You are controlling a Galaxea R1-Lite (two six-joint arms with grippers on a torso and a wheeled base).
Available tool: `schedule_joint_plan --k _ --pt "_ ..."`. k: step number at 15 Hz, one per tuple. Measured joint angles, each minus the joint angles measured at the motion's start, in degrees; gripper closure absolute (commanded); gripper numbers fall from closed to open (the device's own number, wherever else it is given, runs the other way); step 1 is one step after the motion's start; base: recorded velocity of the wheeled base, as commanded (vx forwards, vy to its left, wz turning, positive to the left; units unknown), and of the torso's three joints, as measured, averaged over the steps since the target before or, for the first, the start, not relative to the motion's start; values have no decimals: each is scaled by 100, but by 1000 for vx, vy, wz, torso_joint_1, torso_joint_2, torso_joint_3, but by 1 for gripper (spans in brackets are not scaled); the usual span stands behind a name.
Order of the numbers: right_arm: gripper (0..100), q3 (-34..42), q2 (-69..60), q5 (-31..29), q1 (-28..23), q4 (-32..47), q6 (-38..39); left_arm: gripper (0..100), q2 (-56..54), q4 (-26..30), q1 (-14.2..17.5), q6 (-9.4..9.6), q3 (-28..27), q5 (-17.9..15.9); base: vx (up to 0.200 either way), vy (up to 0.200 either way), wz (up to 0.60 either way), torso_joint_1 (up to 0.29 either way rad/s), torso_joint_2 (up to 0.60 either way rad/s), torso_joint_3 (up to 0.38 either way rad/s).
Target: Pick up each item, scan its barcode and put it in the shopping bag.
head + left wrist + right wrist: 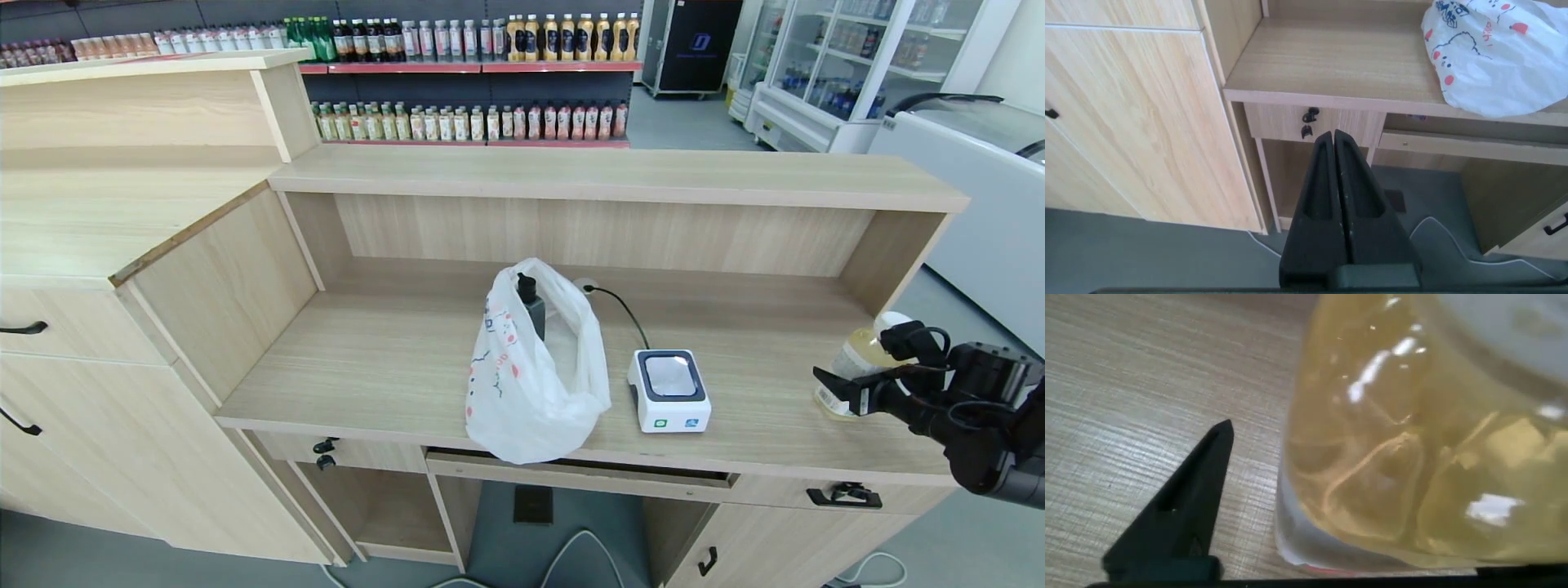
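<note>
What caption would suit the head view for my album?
Right gripper open around a yellow bottle on the checkout counter, near the scanner and shopping bag.

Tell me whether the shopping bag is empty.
No, a dark pump-top bottle stands upright inside the open white shopping bag.

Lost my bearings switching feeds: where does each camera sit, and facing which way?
Head: high, facing down at counter, shopping bag, scanner; right gripper at bottle.
Left wrist: above counter height before the counter, facing down at its front and top; shut left gripper.
Right wrist: near counter level, close on bottle; one finger.
Shared: shopping bag, head and left wrist.
</note>
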Motion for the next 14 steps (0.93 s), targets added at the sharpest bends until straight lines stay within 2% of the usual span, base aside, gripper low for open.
schedule_joint_plan --k 5,11,14 --pt "100 -302 74 1 -7 29 -2 100 0 0 0 0 0 2 0 0 0 0 0 0" --pt "100 -324 68 -51 21 55 33 100 0 0 0 0 0 2 0 0 0 0 0 0" --pt "100 -278 -328 -32 69 418 567 100 0 0 0 -1 0 2 0 0 0 0 0 0"
